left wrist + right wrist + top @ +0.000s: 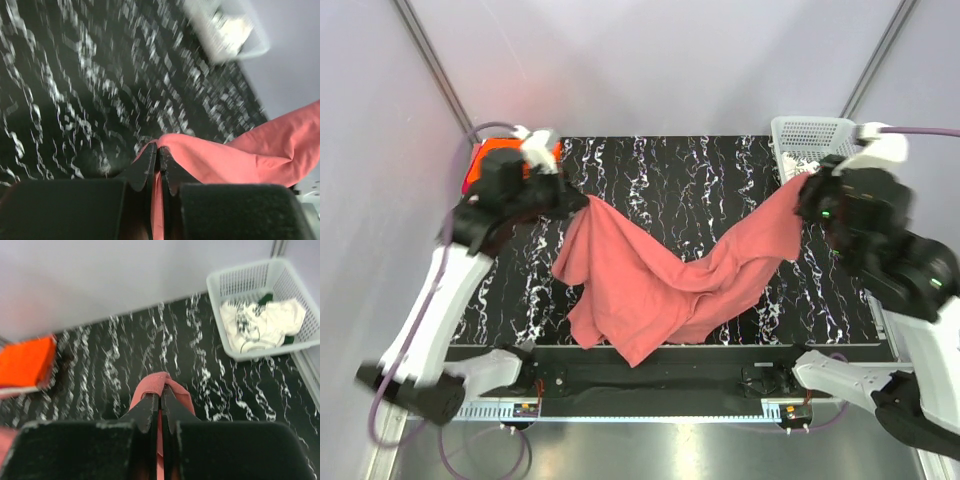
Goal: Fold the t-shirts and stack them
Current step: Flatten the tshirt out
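Left hand (pixel 159 151) pinching rose-red t-shirt (pixel 660 285) corner, right hand (pixel 160 399) likewise (sagging between them)

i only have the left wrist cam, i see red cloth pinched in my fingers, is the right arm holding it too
Observer: Yes, the right gripper is shut on another edge of the same dusty rose-red cloth t-shirt.
Operator: is the shirt off the table
Observer: Only partly. It sags from both held ends, and its middle lies bunched on the black white-veined table, reaching the near edge.
Operator: anything folded yet
Observer: A bright orange t-shirt lies flat at the far left corner and looks folded.
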Available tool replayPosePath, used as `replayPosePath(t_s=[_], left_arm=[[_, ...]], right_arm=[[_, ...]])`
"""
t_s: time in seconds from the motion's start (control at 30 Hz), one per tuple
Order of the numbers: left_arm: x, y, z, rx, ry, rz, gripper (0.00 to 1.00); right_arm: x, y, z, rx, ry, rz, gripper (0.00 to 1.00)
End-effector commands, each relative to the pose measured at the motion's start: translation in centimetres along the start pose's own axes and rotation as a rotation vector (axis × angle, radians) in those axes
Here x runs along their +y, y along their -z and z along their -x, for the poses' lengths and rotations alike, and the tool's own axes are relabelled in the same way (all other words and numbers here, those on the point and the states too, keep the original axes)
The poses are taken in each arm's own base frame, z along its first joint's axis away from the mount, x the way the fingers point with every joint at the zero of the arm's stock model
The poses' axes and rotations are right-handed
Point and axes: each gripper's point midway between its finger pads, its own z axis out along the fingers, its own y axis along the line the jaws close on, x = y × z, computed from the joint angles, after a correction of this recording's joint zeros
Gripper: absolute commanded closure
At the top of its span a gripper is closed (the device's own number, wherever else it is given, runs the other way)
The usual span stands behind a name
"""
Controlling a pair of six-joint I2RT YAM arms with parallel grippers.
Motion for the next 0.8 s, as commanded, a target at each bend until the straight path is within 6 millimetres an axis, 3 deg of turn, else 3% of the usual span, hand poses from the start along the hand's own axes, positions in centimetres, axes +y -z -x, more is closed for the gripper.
replayPosePath(t_s=[0.0, 0.07, 0.1, 0.13, 0.2, 0.27, 0.3, 0.37, 0.4, 0.43, 0.47, 0.5, 0.53, 0.57, 0.6, 0.63, 0.67, 0.7, 0.73, 0.77], left_arm=[[2.6, -6.2, -3.7, 0.175, 0.017, 0.001, 0.91], [4.8, -8.8, -4.6, 0.221, 0.001, 0.067, 0.87], [6.8, -11.2, -6.2, 0.292, 0.008, 0.118, 0.78], [7.3, -11.8, -5.6, 0.303, -0.003, 0.140, 0.74], [7.4, -12.2, -7.2, 0.377, -0.030, 0.152, 0.69], [8.0, -11.3, -7.5, 0.350, -0.116, 0.249, 0.60], [5.9, -10.2, -7.8, 0.327, -0.188, 0.235, 0.56], [5.6, -9.3, -10.6, 0.367, -0.230, 0.250, 0.49], [4.3, -8.7, -11.7, 0.373, -0.243, 0.206, 0.47], [4.8, -8.6, -14.1, 0.414, -0.217, 0.210, 0.45], [4.9, -8.1, -14.8, 0.412, -0.202, 0.210, 0.45], [5.8, -7.9, -16.7, 0.445, -0.188, 0.225, 0.45], [5.7, -7.9, -16.9, 0.426, -0.169, 0.222, 0.45], [5.4, -7.4, -16.9, 0.411, -0.159, 0.203, 0.45], [5.7, -7.2, -17.3, 0.412, -0.153, 0.211, 0.44], [5.7, -7.0, -17.2, 0.403, -0.146, 0.212, 0.44], [5.5, -6.7, -16.9, 0.388, -0.148, 0.205, 0.43], [5.3, -6.6, -16.8, 0.387, -0.148, 0.194, 0.43], [4.9, -6.5, -16.9, 0.393, -0.155, 0.173, 0.43], [4.1, -6.5, -17.1, 0.406, -0.154, 0.129, 0.43]], right_arm=[[2.0, -2.8, -5.1, 0.118, 0.044, 0.033, 1.00], [2.3, -4.1, -8.2, 0.170, 0.063, 0.026, 1.00], [2.4, -4.5, -9.0, 0.186, 0.070, 0.023, 1.00], [2.4, -5.0, -9.8, 0.198, 0.075, 0.015, 1.00], [2.3, -6.0, -11.3, 0.213, 0.107, -0.008, 1.00], [1.6, -7.6, -12.8, 0.226, 0.161, -0.078, 1.00], [1.4, -8.1, -13.1, 0.229, 0.175, -0.101, 1.00], [1.6, -9.5, -14.1, 0.247, 0.178, -0.113, 1.00], [2.5, -10.1, -14.6, 0.263, 0.164, -0.075, 1.00], [2.9, -11.6, -14.3, 0.245, 0.144, -0.063, 1.00], [3.4, -12.4, -14.1, 0.241, 0.129, -0.047, 1.00], [4.1, -14.0, -14.9, 0.276, 0.129, -0.022, 1.00], [4.7, -15.3, -12.7, 0.236, 0.097, -0.007, 1.00], [3.4, -17.0, -11.3, 0.221, 0.074, -0.042, 1.00], [3.3, -19.8, -12.3, 0.268, 0.077, -0.047, 1.00], [4.0, -21.0, -8.6, 0.198, 0.065, -0.023, 1.00], [4.2, -22.6, -7.4, 0.181, 0.072, -0.017, 1.00], [3.4, -26.4, -8.9, 0.230, 0.092, -0.032, 1.00], [4.5, -27.3, -5.0, 0.155, 0.094, 0.006, 1.00], [4.3, -28.8, -4.4, 0.154, 0.097, 0.013, 1.00]])
